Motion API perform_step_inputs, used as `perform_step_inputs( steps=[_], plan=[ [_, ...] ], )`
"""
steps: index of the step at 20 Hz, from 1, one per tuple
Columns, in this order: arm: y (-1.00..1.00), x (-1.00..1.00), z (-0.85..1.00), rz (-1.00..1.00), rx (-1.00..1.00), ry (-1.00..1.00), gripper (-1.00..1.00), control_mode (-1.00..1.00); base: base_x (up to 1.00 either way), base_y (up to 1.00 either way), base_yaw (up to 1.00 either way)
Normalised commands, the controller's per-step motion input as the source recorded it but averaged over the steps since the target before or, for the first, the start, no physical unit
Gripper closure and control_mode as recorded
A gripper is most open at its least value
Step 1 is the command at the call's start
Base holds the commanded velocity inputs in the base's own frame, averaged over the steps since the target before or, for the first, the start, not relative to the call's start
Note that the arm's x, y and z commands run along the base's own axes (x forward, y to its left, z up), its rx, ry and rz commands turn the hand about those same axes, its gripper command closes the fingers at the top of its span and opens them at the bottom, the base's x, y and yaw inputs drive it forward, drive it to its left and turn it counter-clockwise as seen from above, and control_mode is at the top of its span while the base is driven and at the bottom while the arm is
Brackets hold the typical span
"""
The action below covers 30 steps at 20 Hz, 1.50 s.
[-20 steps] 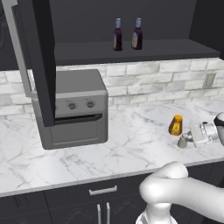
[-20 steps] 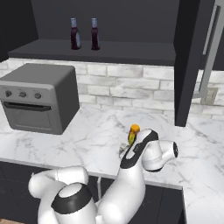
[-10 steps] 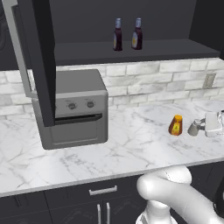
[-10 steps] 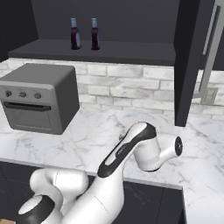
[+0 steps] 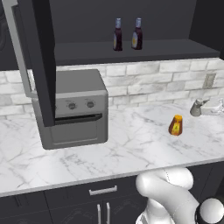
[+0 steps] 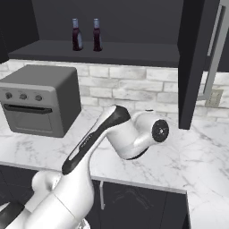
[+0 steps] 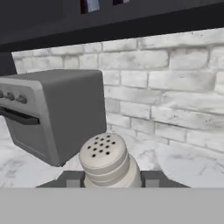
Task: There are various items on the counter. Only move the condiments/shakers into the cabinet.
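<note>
Small beige-grey shaker with a perforated domed top (image 7: pixel 108 162) sits between the two dark fingers (image 7: pixel 72 178), which are clamped on its sides; the hand view shows it upright, holes facing up toward the camera. In the left base view the same shaker (image 5: pixel 196 107) appears at the far right edge, lifted above the white marble worktop with grey veins (image 5: pixel 131 144), held by the pale hand beside it.

Two small dark brown bottles with pale blue caps and yellow labels stand upright on the dark shelf of the black upper wall cabinet (image 5: pixel 131 50): one bottle (image 5: pixel 117 35) just beside the other (image 5: pixel 137 34), apart but close. The right base view shows the same pair (image 6: pixel 77 35) (image 6: pixel 97 35) on the shelf, left of centre.

Small orange rounded container with a yellow label (image 5: pixel 176 125) rests upright on the worktop, right of centre, well apart from the grey toaster oven (image 5: pixel 74 109), which stands on the worktop against the pale brick backsplash (image 5: pixel 148 81).

Tall dark cabinet door edged in grey (image 5: pixel 35 61) hangs open in front of the oven's left part. White arm elbow with dark joint (image 6: pixel 134 134) bends over the worktop in the right base view.
</note>
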Motion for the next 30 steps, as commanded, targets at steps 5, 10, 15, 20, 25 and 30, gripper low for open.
perform_step_inputs(
  steps=[5,10,15,20,25,30],
  plan=[
    [0.04,0.1,1.0,-0.16,0.0,0.0,1.0,-1.0,0.0,0.0,0.0],
    [0.0,0.12,1.0,-0.04,0.0,0.01,1.0,-1.0,0.0,0.0,0.0],
    [0.0,0.16,1.0,0.0,0.09,0.03,1.0,-1.0,0.0,0.0,0.0],
    [0.0,0.3,0.87,0.0,0.08,0.01,1.0,-1.0,0.0,0.0,0.0],
    [0.0,0.32,0.25,0.0,0.03,0.01,1.0,-1.0,0.0,0.0,0.0],
    [0.0,0.38,0.14,0.0,0.01,0.0,1.0,-1.0,0.0,0.0,0.0]
  ],
)
